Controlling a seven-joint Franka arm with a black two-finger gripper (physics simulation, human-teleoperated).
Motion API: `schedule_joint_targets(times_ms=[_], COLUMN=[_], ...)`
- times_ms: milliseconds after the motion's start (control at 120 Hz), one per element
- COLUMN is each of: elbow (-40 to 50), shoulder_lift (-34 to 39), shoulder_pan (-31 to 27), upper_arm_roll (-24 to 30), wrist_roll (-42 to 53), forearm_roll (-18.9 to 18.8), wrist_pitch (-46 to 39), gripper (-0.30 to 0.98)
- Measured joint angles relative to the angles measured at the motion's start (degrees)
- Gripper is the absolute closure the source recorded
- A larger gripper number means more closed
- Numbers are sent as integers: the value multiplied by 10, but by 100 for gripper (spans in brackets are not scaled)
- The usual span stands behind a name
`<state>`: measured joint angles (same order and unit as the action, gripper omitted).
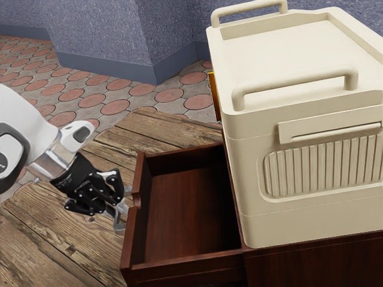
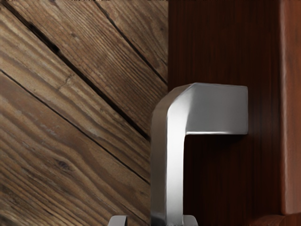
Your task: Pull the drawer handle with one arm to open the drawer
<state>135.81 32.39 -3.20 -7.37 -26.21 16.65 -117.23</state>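
Black two-finger pincer spread astride the angular silver metal handle of a reddish-brown wooden drawer, drawn well open.
The pull appears nearly finished; next, likely, backing off the handle.

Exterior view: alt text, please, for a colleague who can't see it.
A reddish-brown wooden drawer stands pulled out of its cabinet, with the robot's black hand at the metal handle on its front. A large cream case with raised bars sits on the cabinet.
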Motion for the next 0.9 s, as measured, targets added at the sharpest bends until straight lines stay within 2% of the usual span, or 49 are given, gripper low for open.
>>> schedule_joint_targets(times_ms=[467, 592, 667, 800, 900], elbow=[-5, -61, -107, -139, -181], shoulder_lift=[32, 41, 41, 31, 17], shoulder_pan=[-22, -22, -23, -23, -22], upper_arm_roll=[-2, -12, -23, -49, -55], wrist_roll=[-11, -9, -7, -5, -5], forearm_roll=[-38, -5, -1, -34, -88], wrist_pitch=[21, 35, 65, 129, 180], gripper=[62, 44, 31, 16, 10])
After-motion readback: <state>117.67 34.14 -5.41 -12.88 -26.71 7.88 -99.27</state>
